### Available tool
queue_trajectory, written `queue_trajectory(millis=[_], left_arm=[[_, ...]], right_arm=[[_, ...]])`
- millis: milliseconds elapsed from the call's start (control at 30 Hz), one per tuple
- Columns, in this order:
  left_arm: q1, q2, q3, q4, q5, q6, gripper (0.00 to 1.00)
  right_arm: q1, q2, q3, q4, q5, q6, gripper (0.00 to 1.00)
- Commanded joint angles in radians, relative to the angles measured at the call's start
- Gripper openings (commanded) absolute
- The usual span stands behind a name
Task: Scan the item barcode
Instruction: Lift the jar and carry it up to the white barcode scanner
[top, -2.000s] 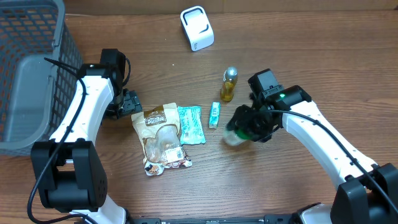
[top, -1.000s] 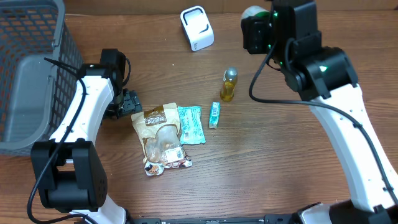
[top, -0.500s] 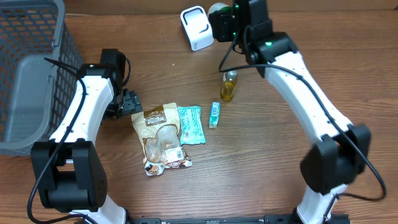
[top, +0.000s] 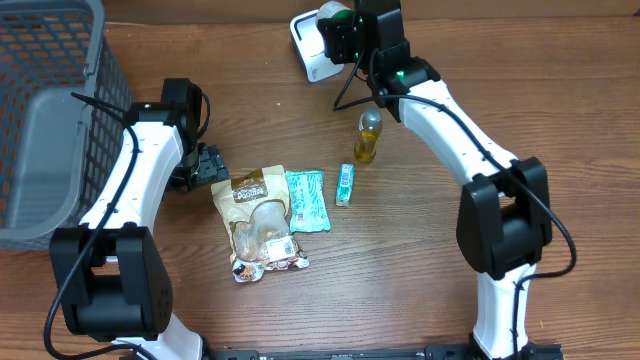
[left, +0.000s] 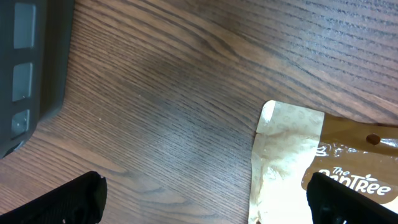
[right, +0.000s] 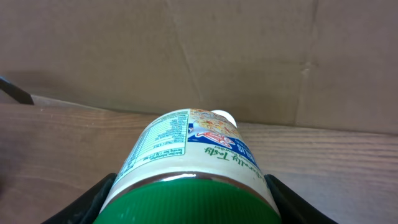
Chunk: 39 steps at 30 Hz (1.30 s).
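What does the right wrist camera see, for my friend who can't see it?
The right end effector grips a round white jar with a green lid, its printed label facing the camera. Behind it are a brown cardboard wall and the wooden table.

Left arm (top: 135, 180) bent at elbow, wrist turned toward 3 o'clock. Left gripper (top: 208, 165) low, jaws spread wide, nothing between. Right arm (top: 455, 125) stretched long toward 11 o'clock. Right gripper (top: 337, 33) at far edge, jaws clamped around jar (right: 189, 155).
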<state>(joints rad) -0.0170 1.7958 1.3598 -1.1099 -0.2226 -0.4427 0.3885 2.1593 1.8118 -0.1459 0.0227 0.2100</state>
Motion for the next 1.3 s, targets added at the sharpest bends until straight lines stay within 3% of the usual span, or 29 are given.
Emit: queue_trajectory(millis=[0, 200, 700, 1267], left_arm=[[0.004, 0.011, -0.005, 0.000, -0.020, -0.007, 1.00], [0.004, 0.011, -0.005, 0.001, -0.020, -0.007, 1.00], [0.004, 0.011, -0.005, 0.001, -0.020, -0.007, 0.99], [0.004, 0.011, -0.005, 0.001, -0.021, -0.007, 0.99]], right_arm=[[0.005, 0.022, 0.022, 0.061, -0.010, 0.024, 0.04], [0.003, 0.082, 0.022, 0.177, -0.010, 0.139, 0.04], [0.001, 0.188, 0.022, 0.464, -0.006, 0.138, 0.04], [-0.003, 0.289, 0.022, 0.660, 0.001, 0.135, 0.04]])
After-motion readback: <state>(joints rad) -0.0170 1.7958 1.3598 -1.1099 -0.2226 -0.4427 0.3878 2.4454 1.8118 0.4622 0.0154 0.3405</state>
